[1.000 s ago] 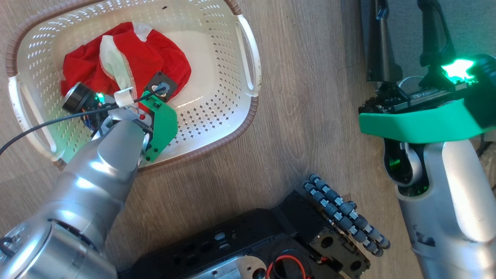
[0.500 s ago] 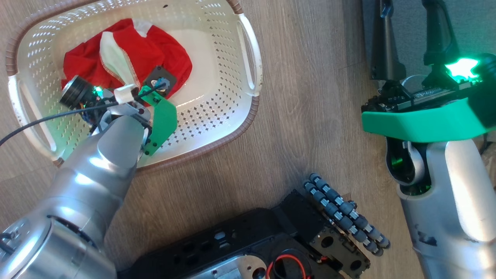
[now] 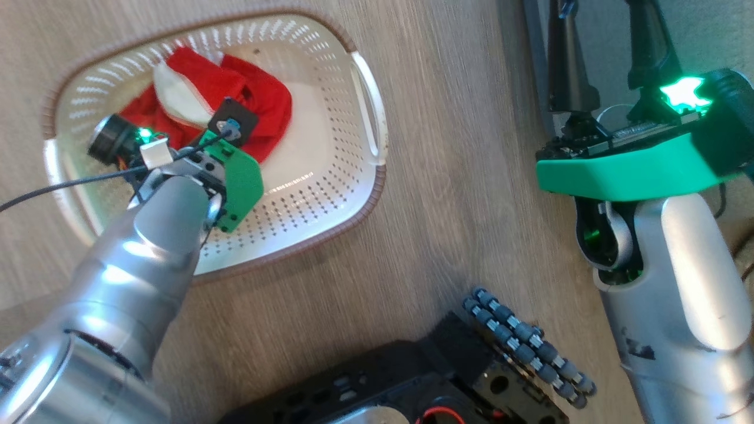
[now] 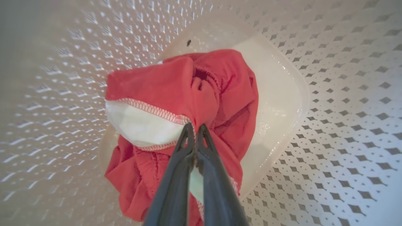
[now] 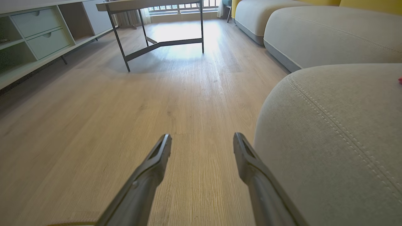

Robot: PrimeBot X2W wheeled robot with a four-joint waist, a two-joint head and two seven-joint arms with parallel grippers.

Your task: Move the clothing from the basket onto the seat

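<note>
The wooden floor (image 5: 94,125) spreads wide, and the grey seat (image 5: 339,131) rises at its edge, a stitched seam running over its rounded corner. The cream basket (image 3: 318,176) stands on the floor, apart from the seat. The red clothing (image 4: 220,81) lies bunched on the basket's bottom, a white panel showing. The left pincer (image 4: 195,127) is closed tight on a fold of the clothing beside that panel. The right pincer (image 5: 202,139) stands open, holding nothing, just beside the seat's corner.
</note>
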